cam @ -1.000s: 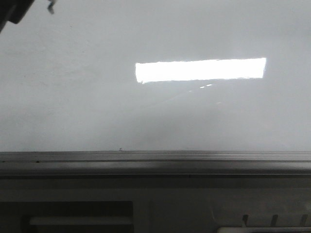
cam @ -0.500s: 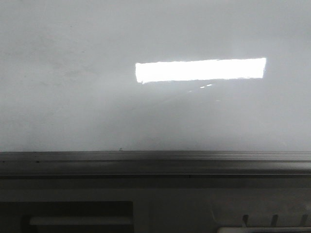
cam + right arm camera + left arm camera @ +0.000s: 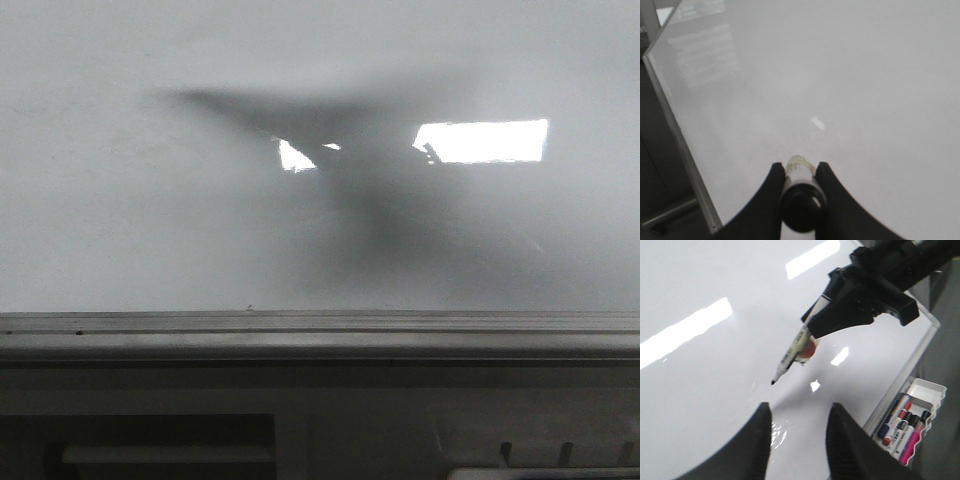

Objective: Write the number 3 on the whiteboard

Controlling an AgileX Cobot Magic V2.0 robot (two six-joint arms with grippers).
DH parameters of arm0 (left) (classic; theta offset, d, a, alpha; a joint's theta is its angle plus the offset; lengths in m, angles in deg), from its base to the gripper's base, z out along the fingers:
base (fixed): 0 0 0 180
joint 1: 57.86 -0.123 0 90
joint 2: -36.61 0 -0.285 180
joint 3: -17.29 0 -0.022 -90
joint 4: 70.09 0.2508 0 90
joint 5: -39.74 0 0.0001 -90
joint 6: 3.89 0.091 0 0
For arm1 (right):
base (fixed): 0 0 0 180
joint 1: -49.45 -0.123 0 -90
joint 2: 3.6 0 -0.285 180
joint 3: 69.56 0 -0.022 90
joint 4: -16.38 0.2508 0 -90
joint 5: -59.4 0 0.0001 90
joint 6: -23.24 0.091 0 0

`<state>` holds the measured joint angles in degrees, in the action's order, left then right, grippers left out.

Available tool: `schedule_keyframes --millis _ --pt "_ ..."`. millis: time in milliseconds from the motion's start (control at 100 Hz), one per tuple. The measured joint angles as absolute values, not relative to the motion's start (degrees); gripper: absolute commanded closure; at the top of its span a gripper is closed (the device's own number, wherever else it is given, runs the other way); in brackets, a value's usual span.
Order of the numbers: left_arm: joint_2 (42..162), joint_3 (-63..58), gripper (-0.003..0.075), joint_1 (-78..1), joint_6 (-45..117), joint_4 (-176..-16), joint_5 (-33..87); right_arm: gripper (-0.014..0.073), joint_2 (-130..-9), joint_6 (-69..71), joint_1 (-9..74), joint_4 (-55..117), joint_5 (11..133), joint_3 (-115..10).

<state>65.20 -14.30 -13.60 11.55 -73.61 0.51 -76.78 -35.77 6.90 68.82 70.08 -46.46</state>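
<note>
So the whiteboard (image 3: 715,365) is totally blank, no number 3 anywhere in any view, meaning the actual writing hasn't started. My right gripper (image 3: 800,172) is clamped on the marker (image 3: 792,352), cap off, tip hanging just above the glossy surface, not touching as far as I can tell. My left gripper (image 3: 797,415) is spread apart, holding nothing. Spare markers sit in the tray (image 3: 920,400) beside the frame. Basically everything's left: touch down and draw.

Bare glossy whiteboard (image 3: 120,230), grey-framed.
</note>
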Motion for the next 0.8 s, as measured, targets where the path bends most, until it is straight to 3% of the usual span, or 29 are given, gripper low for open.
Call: schedule_keyframes --millis 300,800 --pt "54.9 -22.1 0.0741 -13.6 1.7 -69.6 0.4 0.0654 -79.3 -35.6 8.3 68.8 64.8 -46.5" --pt "54.2 -22.9 0.0741 -13.6 0.8 -70.5 0.4 0.0654 -80.4 -35.5 14.2 69.5 67.6 -46.4"
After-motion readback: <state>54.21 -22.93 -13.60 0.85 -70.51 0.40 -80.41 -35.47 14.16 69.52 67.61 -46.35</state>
